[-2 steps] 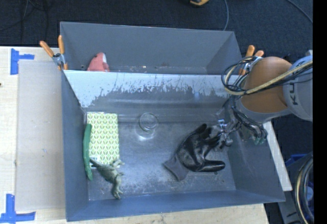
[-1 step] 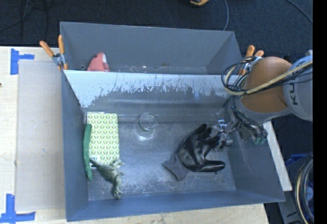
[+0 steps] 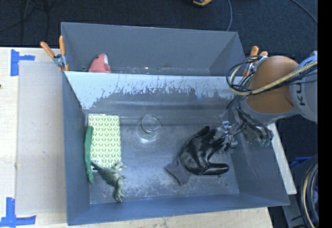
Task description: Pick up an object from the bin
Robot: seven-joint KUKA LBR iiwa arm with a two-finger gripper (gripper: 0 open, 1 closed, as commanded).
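Where the grey bin (image 3: 155,55) begins at the left, a flat pad with a green-and-white print (image 3: 105,138) lies along the floor. A small green toy reptile (image 3: 115,177) touches its near corner. A pink object (image 3: 99,64) rests up by the far-left rim, well apart from the rest. At mid-floor stands a clear glass cup (image 3: 149,125), alone. Further right lies a crumpled black glove (image 3: 199,157), its cuff towards the near wall. At the glove's upper right edge sits the claw (image 3: 228,136), low in the bin and seemingly in contact with the dark fabric.

Step in hand, as judged: closing on the glove, the item nearest the claw. To do this well, the claw should press into a raised fold, not a flat part. It should bite enough cloth that the limp glove does not slip out on lifting, and it should rise straight, clear of the right wall.

Claw state: dark parts merge with the glove, so I cannot tell whether it is wide or narrow, nor whether it already grips anything.
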